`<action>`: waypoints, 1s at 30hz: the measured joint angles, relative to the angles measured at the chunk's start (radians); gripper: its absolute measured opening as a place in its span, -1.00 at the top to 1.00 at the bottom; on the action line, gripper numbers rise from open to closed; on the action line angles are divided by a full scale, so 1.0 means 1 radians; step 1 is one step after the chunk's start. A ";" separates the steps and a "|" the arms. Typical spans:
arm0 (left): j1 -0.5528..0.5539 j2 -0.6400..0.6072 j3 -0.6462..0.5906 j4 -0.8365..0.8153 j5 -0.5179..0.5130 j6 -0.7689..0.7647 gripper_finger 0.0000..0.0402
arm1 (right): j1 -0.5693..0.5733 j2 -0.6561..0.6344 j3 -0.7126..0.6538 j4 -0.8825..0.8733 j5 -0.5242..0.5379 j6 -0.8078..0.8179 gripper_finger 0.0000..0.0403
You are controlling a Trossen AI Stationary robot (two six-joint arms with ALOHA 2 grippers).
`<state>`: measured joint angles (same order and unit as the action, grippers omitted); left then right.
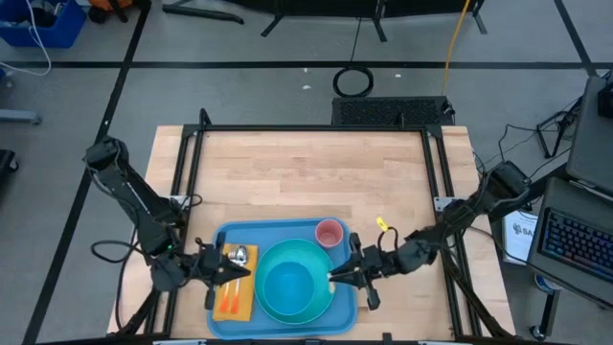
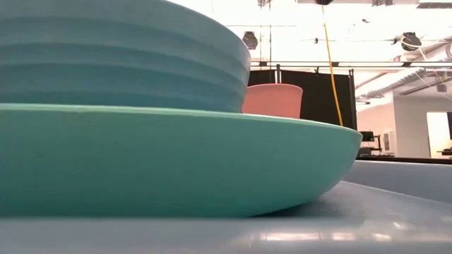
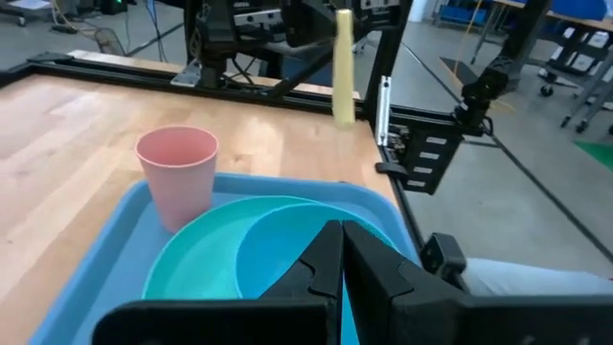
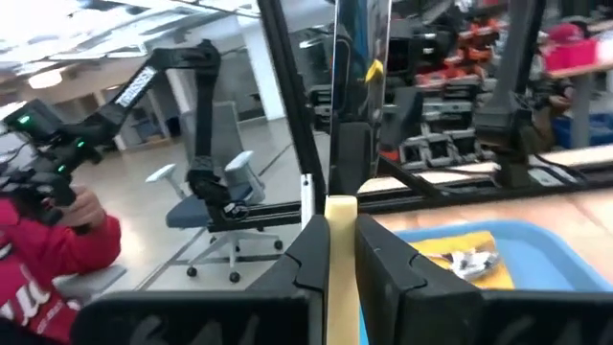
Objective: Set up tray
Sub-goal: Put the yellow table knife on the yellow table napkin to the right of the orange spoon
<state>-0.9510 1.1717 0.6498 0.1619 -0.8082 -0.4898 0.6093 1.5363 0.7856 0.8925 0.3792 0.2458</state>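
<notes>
While our right claw pinches a pale stick at the tray's three o'clock, a loosening pinch could drop it; left claw pressed together.

A teal plate carries a blue bowl, with a pink cup upright just beside its rim. A yellow-orange napkin lies near the plate, something silvery on it (too small to tell what)
</notes>
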 joint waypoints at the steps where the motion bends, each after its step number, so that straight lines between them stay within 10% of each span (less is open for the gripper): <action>1: 0.006 0.000 0.000 0.000 0.001 0.005 0.95 | -0.006 0.006 0.000 0.012 -0.029 -0.014 0.90; 14: 0.079 0.040 0.000 0.217 0.256 0.204 0.95 | -0.107 0.122 0.000 0.256 -0.359 -0.080 0.90; 30: 0.238 0.187 0.000 0.546 0.645 0.298 0.95 | -0.119 0.129 0.115 0.246 -0.522 -0.165 0.90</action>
<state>-0.7127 1.3589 0.6498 0.7078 -0.1633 -0.1923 0.4904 1.6650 0.9002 1.1385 -0.1428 0.0808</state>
